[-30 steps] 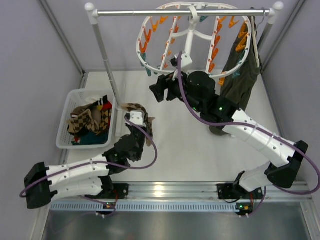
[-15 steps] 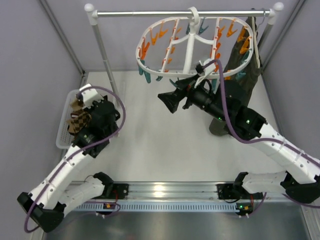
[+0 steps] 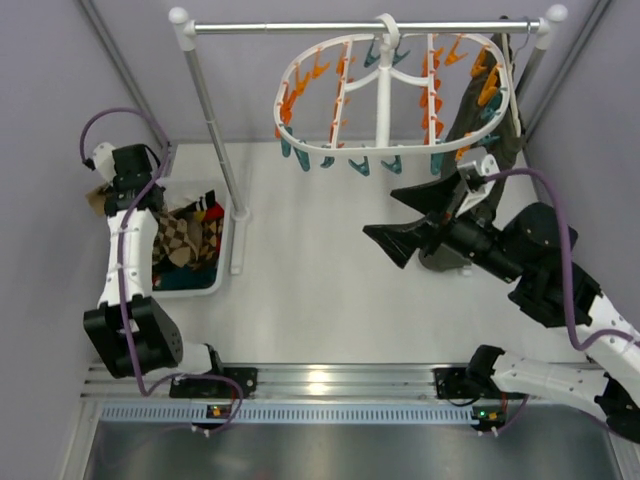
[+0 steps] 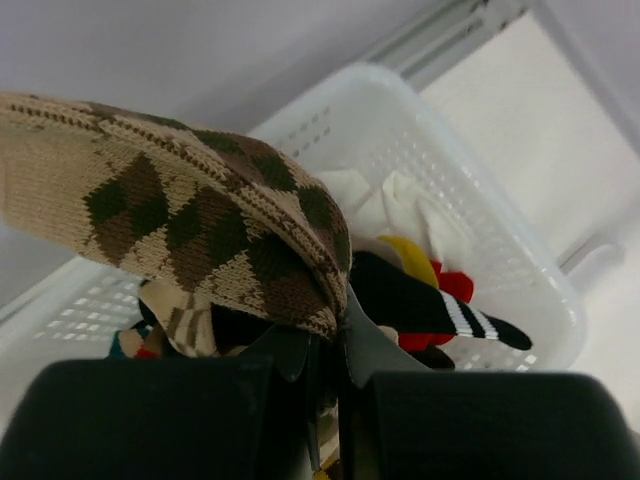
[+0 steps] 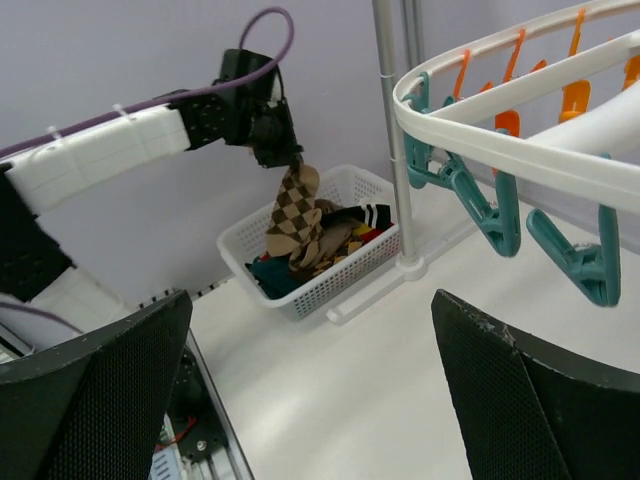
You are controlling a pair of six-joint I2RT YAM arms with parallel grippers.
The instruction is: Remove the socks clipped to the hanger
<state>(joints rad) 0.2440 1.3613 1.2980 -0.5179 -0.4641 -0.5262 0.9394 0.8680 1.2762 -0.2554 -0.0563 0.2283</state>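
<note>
My left gripper (image 3: pixel 108 185) is held above the far left end of the white basket (image 3: pixel 222 262) and is shut on a brown-and-tan argyle sock (image 4: pixel 180 210). The sock hangs from the jaws over the basket in the right wrist view (image 5: pixel 295 215). Several other socks (image 3: pixel 185 235) lie in the basket. The white oval hanger (image 3: pixel 390 150) hangs from the rail, and only orange and teal pegs show on it. My right gripper (image 3: pixel 397 218) is open and empty, below and in front of the hanger, above the table.
A dark olive garment (image 3: pixel 480 110) hangs at the right end of the rail (image 3: pixel 300 27). The rack's pole (image 3: pixel 215 130) and foot stand just right of the basket. Grey walls close in on both sides.
My left arm has swung from the middle of the table to above the basket, carrying the argyle sock. My right gripper has drawn back from the hanger, towards the near right.
</note>
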